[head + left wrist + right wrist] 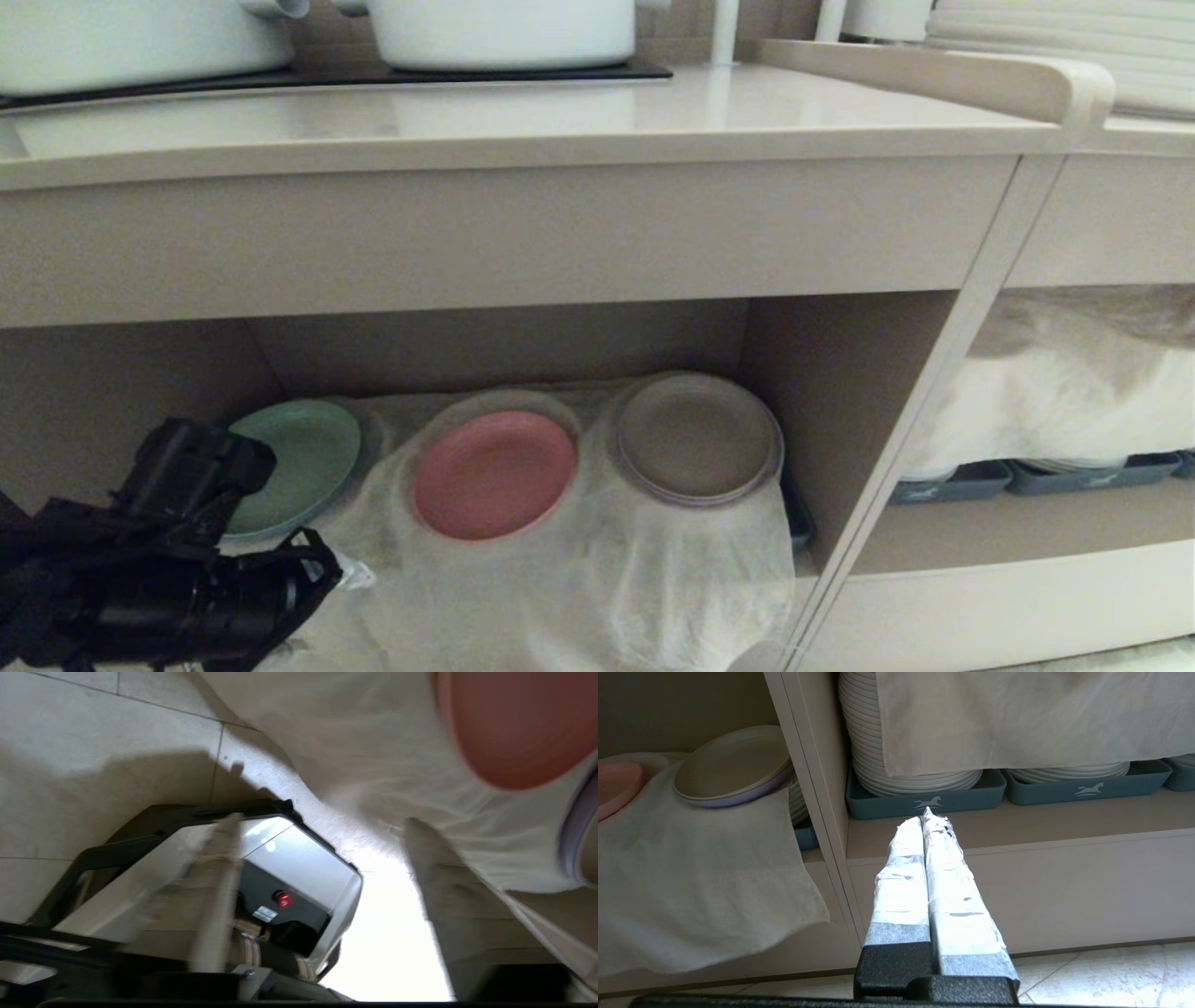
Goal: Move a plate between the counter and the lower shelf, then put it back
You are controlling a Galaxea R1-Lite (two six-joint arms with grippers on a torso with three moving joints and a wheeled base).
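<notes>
The pink plate (495,474) lies on the white cloth of the lower shelf (840,392), between a green plate and a beige one. The counter (560,121) above it carries no plate. My left arm (187,569) reaches in low at the shelf's left front. In the left wrist view my left gripper (322,821) is open, its taped fingers (444,882) spread with nothing between them. It hangs before the draped cloth, short of the pink plate (518,723). My right gripper (927,812) is shut and empty, parked in front of the neighbouring shelf; the pink plate (614,786) shows at the edge of its view.
A green plate (299,462) and a beige plate with a lavender rim (695,439) flank the pink one. White pots (504,33) stand on the black hob (373,75). Blue-grey trays (924,798) with stacked white plates (878,742) fill the right shelf. My base (289,868) is below the left gripper.
</notes>
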